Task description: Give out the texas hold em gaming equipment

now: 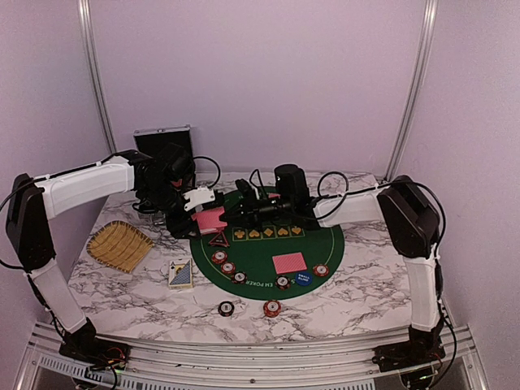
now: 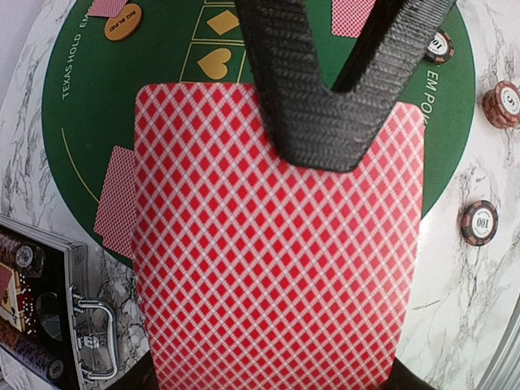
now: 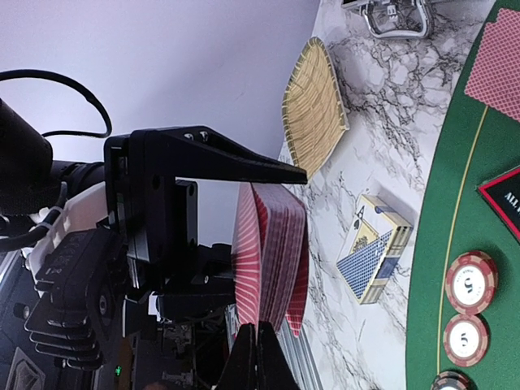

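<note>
Our arms meet at the round green mat's (image 1: 260, 252) eleven o'clock; left gripper (image 1: 199, 210) pinches red diamond-backed cards (image 2: 276, 268), right gripper (image 3: 256, 341), pressed together, touches them.

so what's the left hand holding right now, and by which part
The left hand holds a stack of red-backed cards, clamped across its two long side edges.

1. Poker chips (image 1: 228, 266): seven out in the top view.
2. Discs: one blue disc (image 1: 302, 278), one orange disc (image 2: 123, 22).
3. Triangular marker (image 1: 217, 239): one.
4. Red-backed cards: one card stack (image 2: 276, 268), plus face-down cards (image 2: 114, 203) in three spots in the left wrist view.
5. One card box (image 1: 180, 275), one straw tray (image 1: 106, 240), one silver case (image 1: 165, 142).
</note>
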